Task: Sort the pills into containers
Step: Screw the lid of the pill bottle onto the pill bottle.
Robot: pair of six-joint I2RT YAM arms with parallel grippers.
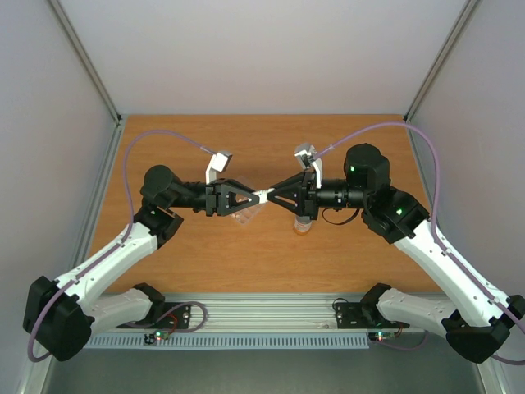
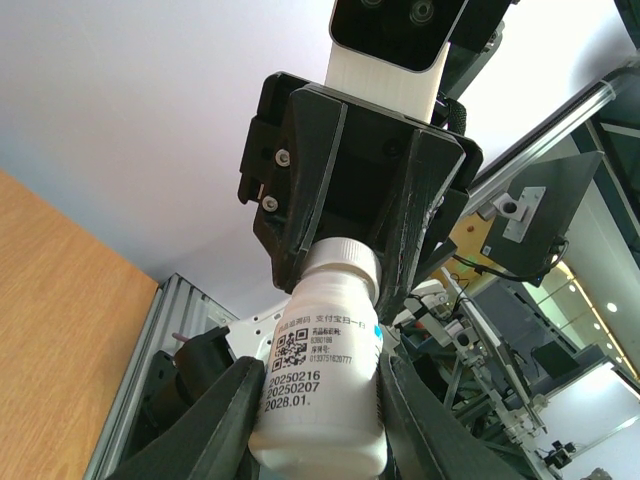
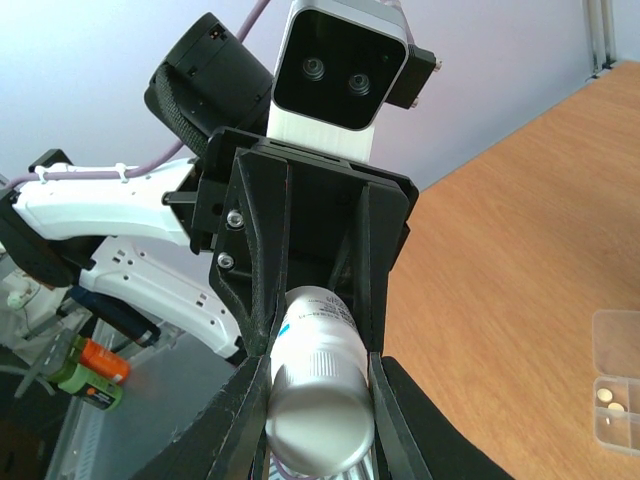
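Observation:
Above the middle of the table a white pill bottle [image 1: 263, 195] lies level, gripped from both ends. My left gripper [image 1: 255, 197] is shut on its labelled body [image 2: 322, 380]. My right gripper [image 1: 271, 195] is shut on its grey cap [image 3: 318, 415], which the left wrist view shows as the bottle's white far end [image 2: 343, 266]. The clear pill box [image 1: 246, 216] lies on the table, partly under the left gripper. In the right wrist view its cells [image 3: 617, 385] show at the right edge, one holding two small pale pills [image 3: 610, 402].
A small pale object [image 1: 303, 223] stands on the wooden table [image 1: 164, 164] just below the right gripper. Grey walls close the left, right and back sides. A metal rail [image 1: 262, 312] with both arm bases runs along the near edge.

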